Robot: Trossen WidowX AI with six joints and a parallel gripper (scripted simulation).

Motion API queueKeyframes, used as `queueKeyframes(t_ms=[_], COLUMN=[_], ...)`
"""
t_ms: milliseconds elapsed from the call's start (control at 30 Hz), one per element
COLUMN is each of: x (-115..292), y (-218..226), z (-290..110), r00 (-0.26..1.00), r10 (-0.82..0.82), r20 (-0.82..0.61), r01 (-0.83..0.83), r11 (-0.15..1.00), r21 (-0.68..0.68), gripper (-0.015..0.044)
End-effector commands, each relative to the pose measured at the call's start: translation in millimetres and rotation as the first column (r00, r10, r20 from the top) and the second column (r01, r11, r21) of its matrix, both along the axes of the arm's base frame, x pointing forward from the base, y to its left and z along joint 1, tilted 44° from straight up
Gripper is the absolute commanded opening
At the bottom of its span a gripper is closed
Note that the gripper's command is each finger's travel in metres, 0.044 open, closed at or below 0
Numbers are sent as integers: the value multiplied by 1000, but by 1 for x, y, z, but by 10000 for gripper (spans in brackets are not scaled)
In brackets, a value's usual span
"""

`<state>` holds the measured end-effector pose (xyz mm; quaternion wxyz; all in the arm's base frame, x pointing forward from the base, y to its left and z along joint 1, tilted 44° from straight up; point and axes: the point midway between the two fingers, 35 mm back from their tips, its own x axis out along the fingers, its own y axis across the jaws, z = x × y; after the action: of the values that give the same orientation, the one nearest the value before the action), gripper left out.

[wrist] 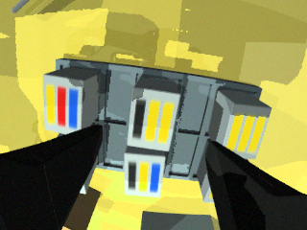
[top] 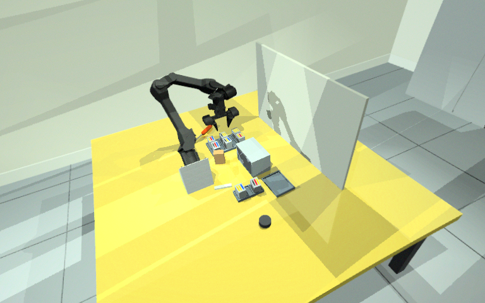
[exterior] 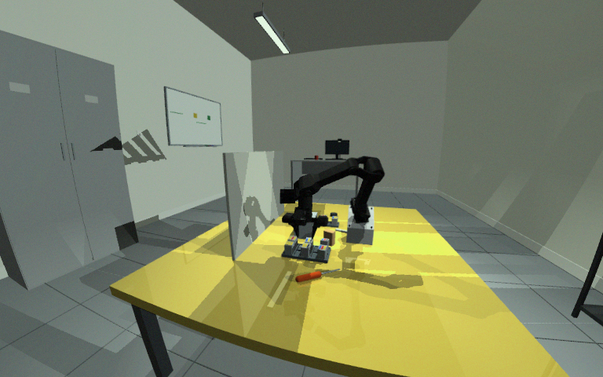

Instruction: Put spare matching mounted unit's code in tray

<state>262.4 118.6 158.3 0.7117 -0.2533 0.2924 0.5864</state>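
Observation:
My gripper (top: 221, 123) (exterior: 306, 225) (wrist: 155, 141) is open and empty. It hangs a little above a dark rack (top: 217, 139) (exterior: 306, 258) (wrist: 122, 76) of several grey spares with colour-stripe codes. In the wrist view I see a yellow-red-blue spare (wrist: 61, 107), a black-yellow-yellow spare (wrist: 153, 118) between the fingers' line, an all-yellow spare (wrist: 245, 133) and a black-yellow-blue spare (wrist: 144, 175). The grey mounted unit (top: 252, 155) stands beside the rack. The dark tray (top: 278, 183) lies in front of the unit. A second rack (top: 247, 189) holds two spares.
A tall pale-grey panel (top: 311, 110) (exterior: 249, 199) stands right of the unit. A small grey panel (top: 196, 175), a brown block (top: 219, 156) (exterior: 329, 236), an orange screwdriver (top: 206, 130) (exterior: 306, 276), a white stick (top: 222, 186) and a dark puck (top: 264, 221) lie on the yellow table (top: 160, 250).

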Motion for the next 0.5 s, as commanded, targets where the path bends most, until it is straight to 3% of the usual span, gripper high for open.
queueKeyframes(t_ms=[0,467], x=[1,5], y=[4,19], z=[-7,-23], r00=[1000,1000], r10=[-3,-2], r20=[-5,-5], r01=[3,2], r11=[1000,1000], r21=[-6,-6], gripper=[300,300])
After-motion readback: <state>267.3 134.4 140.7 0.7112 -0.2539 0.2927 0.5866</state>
